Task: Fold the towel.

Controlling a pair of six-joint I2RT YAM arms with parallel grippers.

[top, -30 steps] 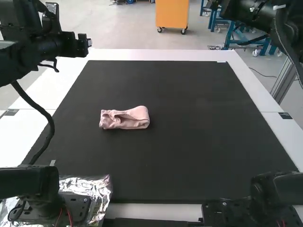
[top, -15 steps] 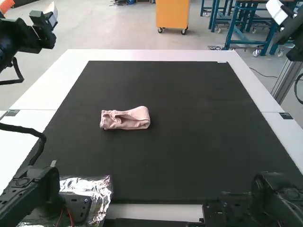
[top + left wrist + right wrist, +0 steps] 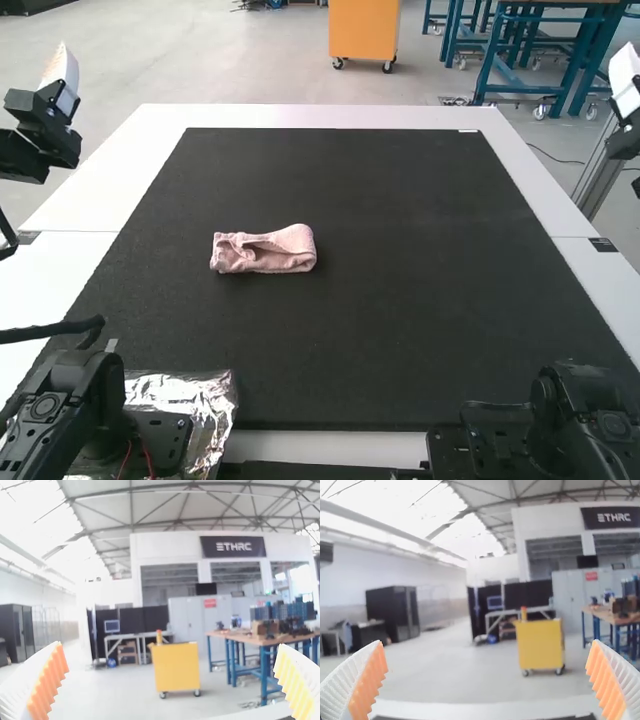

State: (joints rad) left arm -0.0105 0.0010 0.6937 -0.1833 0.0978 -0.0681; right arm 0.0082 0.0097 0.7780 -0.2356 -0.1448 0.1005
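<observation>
Passing room around towel point(image 3: 263, 250) on mat point(image 3: 420, 300); foil point(image 3: 180, 386) blocks near-left corner.

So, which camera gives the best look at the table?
The high view: from above it takes in most of the table, both white border and black mat, with the pink towel on it. The left wrist view catches a sliver of border; the right, a longer strip plus some mat.

Towel point(image 3: 263, 252): plain pale pink
Mat point(image 3: 390, 310): plain black
Tabletop point(image 3: 320, 116): white
Foil point(image 3: 180, 390): silver
Arms point(image 3: 95, 400): black
Wires point(image 3: 148, 460): red
Left claw point(image 3: 62, 62): white, orange pads point(image 3: 50, 682)
Right claw point(image 3: 627, 70): white, orange pads point(image 3: 371, 680)
</observation>
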